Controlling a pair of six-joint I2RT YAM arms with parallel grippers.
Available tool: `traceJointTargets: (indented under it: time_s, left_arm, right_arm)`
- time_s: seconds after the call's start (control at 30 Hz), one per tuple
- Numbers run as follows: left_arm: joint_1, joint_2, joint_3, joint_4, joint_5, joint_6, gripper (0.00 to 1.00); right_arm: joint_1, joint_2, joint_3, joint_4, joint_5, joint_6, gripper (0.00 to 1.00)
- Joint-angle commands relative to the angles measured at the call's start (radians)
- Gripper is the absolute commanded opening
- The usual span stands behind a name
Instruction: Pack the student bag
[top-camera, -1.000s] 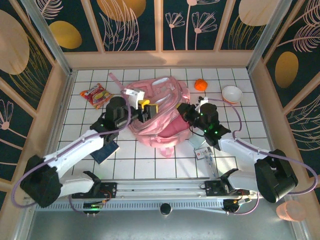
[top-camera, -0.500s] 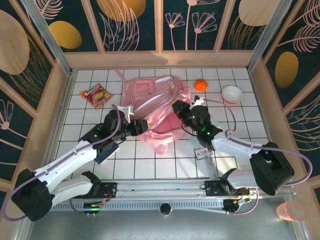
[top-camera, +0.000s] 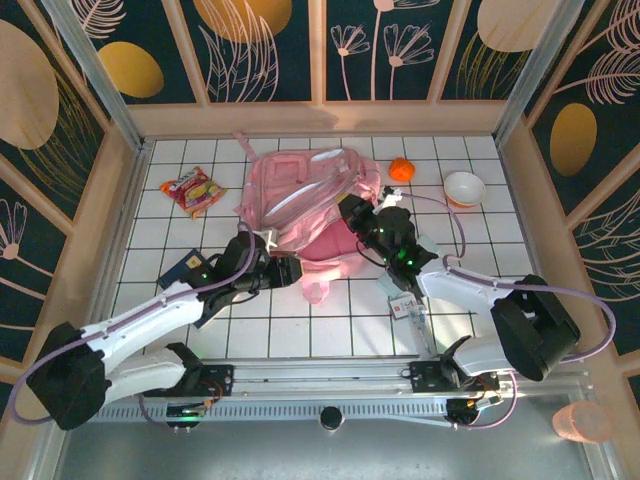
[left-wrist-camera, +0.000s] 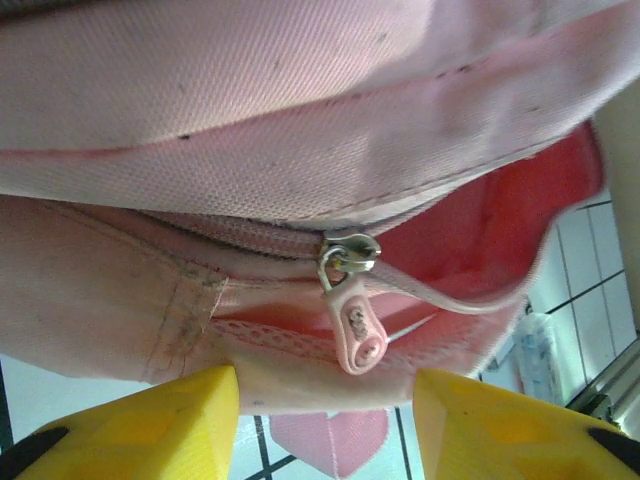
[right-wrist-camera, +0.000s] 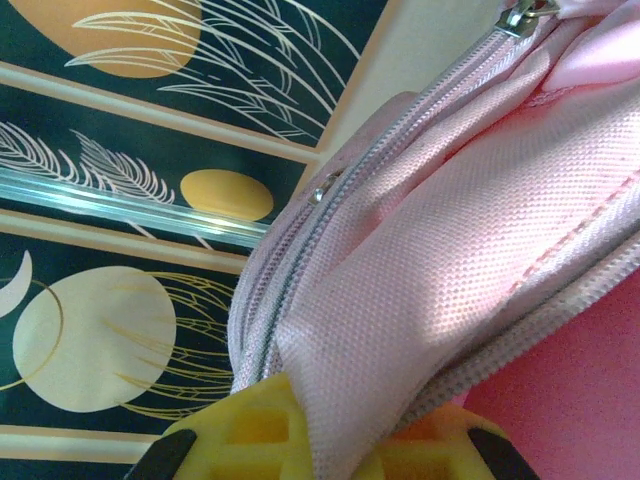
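The student bag (top-camera: 300, 200), a big pink backpack, lies in the middle of the tiled table. Its opening faces the near side and shows red lining (left-wrist-camera: 470, 230). My right gripper (top-camera: 352, 216) is at the bag's right side. Its yellow fingers (right-wrist-camera: 250, 430) are shut on a fold of pink fabric (right-wrist-camera: 430, 290) beside a zipper. My left gripper (top-camera: 285, 270) is at the bag's near edge and stands open. The pink zipper pull (left-wrist-camera: 358, 335) hangs just above the gap between its yellow fingers (left-wrist-camera: 150, 425), and nothing is clamped.
A red snack packet (top-camera: 193, 190) lies at the back left. An orange (top-camera: 401, 169) and a white bowl (top-camera: 464, 187) sit at the back right. A dark notebook (top-camera: 186, 268) is partly under my left arm. A small white packet (top-camera: 405, 306) lies beside my right arm.
My left gripper has come down and toward the near side, to the bag's front edge. My right gripper moved left and back with the fabric. The bag has shifted back and lies flatter.
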Motion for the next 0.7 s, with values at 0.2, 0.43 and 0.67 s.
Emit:
traceJointTargets:
  time_s: [0.2, 0.43, 0.67]
  left_arm:
    - [-0.003, 0.062, 0.072, 0.003, -0.002, -0.015, 0.42]
    - [-0.002, 0.068, 0.113, -0.006, -0.075, -0.006, 0.42]
    - [-0.001, 0.117, 0.144, -0.053, -0.100, -0.010, 0.34]
  right_arm:
    - [0.020, 0.001, 0.065, 0.126, 0.034, -0.020, 0.00]
    - [0.028, 0.006, 0.072, 0.122, 0.022, -0.021, 0.00]
    - [0.028, -0.007, 0.070, 0.119, 0.014, -0.028, 0.00]
